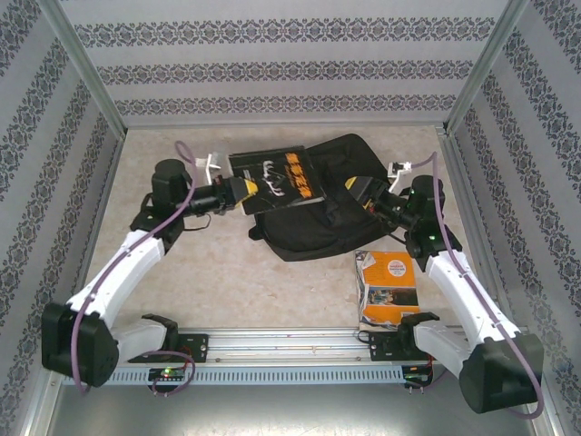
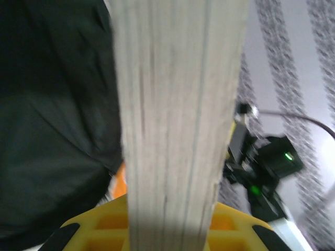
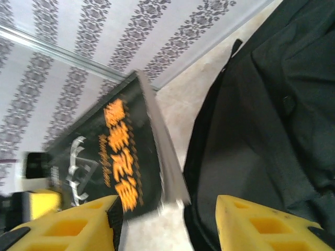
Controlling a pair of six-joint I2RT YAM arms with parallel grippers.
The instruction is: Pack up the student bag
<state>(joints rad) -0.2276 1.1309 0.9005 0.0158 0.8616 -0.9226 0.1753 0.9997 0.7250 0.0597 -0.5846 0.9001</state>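
Left hand (image 1: 245, 193), arm reaching forward, grasps black book (image 1: 277, 180) at student bag (image 1: 327, 222); right hand (image 1: 366, 193), wrist turned inward, gapes released.

Right end effector (image 3: 166, 212) spread apart, empty; black book (image 3: 104, 157) left, student bag (image 3: 261, 115) right.

Large black soft student bag (image 1: 345, 220) lies slumped flat, far centre

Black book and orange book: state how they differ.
The black book has a dark cover with orange lettering; the orange book has an orange cover with a dark picture. The black book is gripped by the left gripper partly over the student bag; the orange book lies flat on the table. Both are closed.
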